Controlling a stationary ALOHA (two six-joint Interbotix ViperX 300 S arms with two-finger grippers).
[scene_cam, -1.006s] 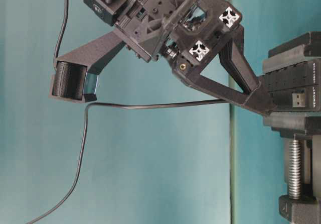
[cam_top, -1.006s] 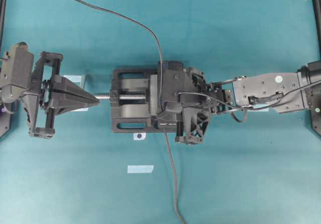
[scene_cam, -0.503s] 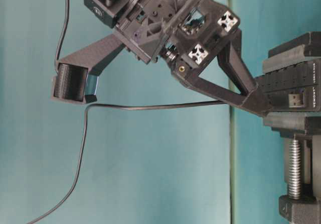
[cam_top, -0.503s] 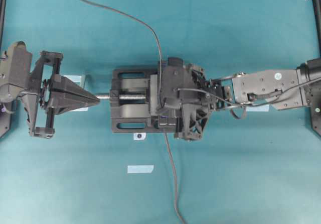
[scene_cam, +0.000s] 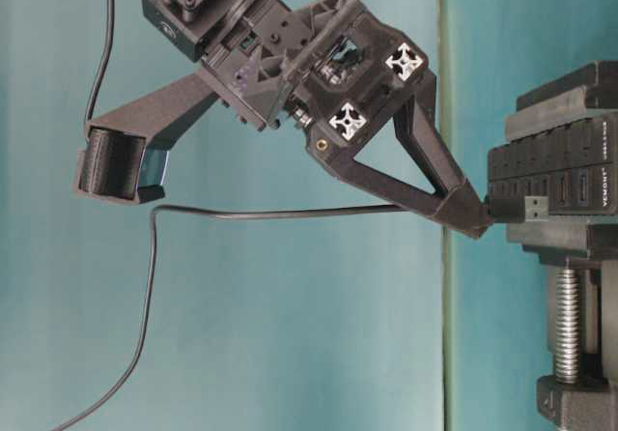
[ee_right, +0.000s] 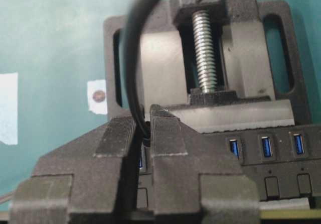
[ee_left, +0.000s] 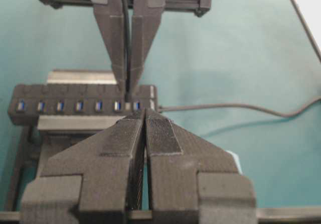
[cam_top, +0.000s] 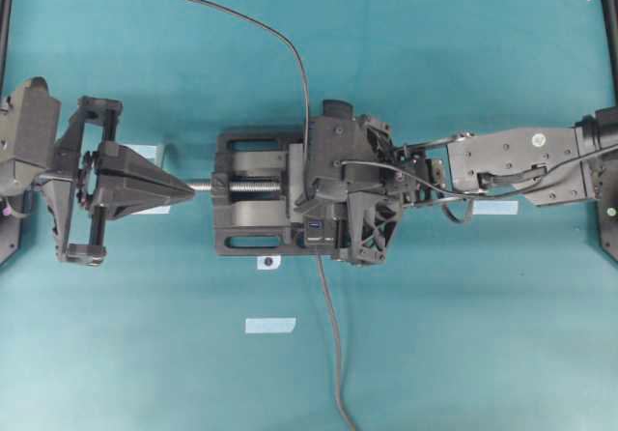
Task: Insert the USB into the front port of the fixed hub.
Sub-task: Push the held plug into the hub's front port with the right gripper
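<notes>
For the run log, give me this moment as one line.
right gripper: shut on USB | USB: at fixed hub, not seated | left gripper: shut, empty, apart

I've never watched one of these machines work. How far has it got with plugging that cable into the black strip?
Done: the right gripper is shut on the USB, with its cable trailing behind. In hand: the plug's metal tip is bare, level with the fixed hub clamped in the vise. Left: pushing it into the front port. The left gripper is shut and empty, off to the side.

Teal tabletop (cam_top: 463,334) with 3 pale tape strips (cam_top: 270,326), evenly lit.
</notes>
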